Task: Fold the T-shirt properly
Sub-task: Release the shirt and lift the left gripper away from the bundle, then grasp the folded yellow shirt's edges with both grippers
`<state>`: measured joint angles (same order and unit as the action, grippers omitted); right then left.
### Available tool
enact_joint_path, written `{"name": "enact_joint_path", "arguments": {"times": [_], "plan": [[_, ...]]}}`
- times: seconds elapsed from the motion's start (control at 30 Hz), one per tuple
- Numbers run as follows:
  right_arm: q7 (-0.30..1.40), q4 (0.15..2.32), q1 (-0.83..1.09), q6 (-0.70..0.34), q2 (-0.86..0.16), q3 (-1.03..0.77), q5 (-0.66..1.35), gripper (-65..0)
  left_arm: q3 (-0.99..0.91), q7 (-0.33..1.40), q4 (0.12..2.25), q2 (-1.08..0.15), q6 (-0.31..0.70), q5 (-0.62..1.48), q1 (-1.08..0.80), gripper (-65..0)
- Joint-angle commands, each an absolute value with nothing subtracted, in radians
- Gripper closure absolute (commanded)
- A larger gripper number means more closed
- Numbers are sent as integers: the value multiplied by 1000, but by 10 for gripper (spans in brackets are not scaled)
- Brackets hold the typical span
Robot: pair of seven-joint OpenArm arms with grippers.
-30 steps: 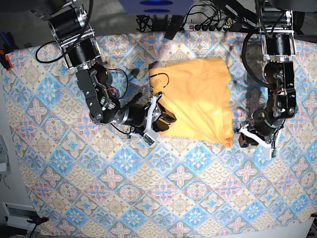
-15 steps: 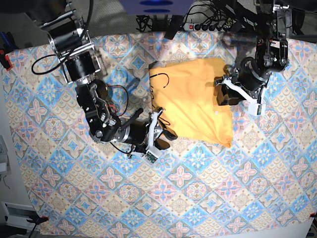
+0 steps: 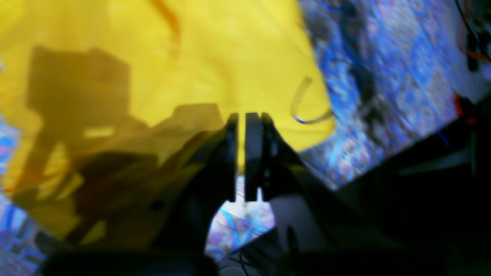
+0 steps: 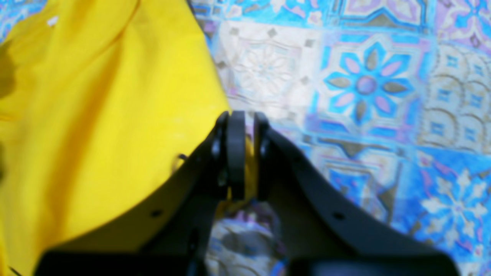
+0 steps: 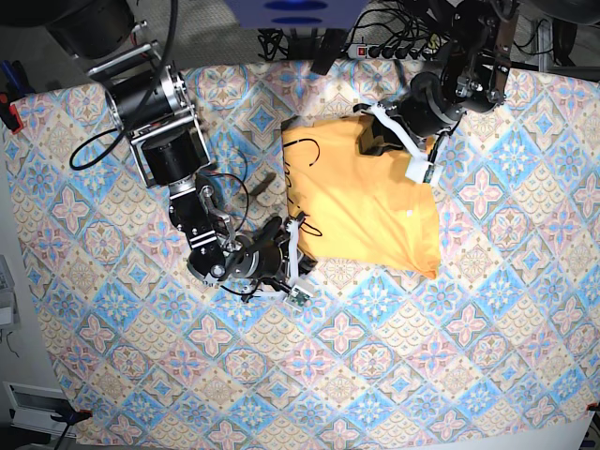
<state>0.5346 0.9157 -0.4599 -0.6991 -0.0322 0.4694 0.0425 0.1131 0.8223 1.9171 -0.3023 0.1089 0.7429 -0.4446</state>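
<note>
The yellow-orange T-shirt (image 5: pixel 366 206) lies folded into a rough square on the tablecloth, its dark neckline trim (image 5: pixel 305 150) near the left edge. My left gripper (image 5: pixel 373 141) is over the shirt's top right part. In the left wrist view it (image 3: pixel 241 153) is nearly shut on nothing, well above the shirt (image 3: pixel 191 57). My right gripper (image 5: pixel 298 248) is at the shirt's lower left corner. In the right wrist view it (image 4: pixel 245 157) is shut on the edge of the shirt (image 4: pixel 96 115). A small white tag (image 4: pixel 52 21) shows there.
The blue-and-pink tile-patterned tablecloth (image 5: pixel 422 356) covers the whole table. A power strip (image 5: pixel 394 49) and cables lie past the far edge. A red clamp (image 5: pixel 7 114) holds the cloth at the left edge.
My left gripper has moved from off the shirt's lower right, up and left over its top right part. My right gripper has shifted slightly down at the lower left corner.
</note>
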Motion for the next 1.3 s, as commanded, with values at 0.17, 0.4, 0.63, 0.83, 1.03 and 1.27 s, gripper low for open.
{"name": "enact_joint_path", "arguments": {"times": [0.17,0.4,0.63,0.83,1.03,1.27], "plan": [[440,803,-562,-698,15,466,21,-36,111,811,1928,-311,111,743,-467,0],[348,622,-610,-698,74,483,-62,-37,111,811,1862,-315,111,697,-433,0],[354,585,-588,-698,67,625,-93,-35,140,809,1748,-311,111,647,-346,0],[369,756,-472,-698,-77,630,-91,-35,139,809,1649,-314,110,645,-245,0],[483,998,-366,-698,-214,628,-91,-35,145,803,1546,-311,110,645,-142,0],[530,1211,-257,-698,-325,627,-90,-35,263,800,1406,-297,110,644,38,0]]}}
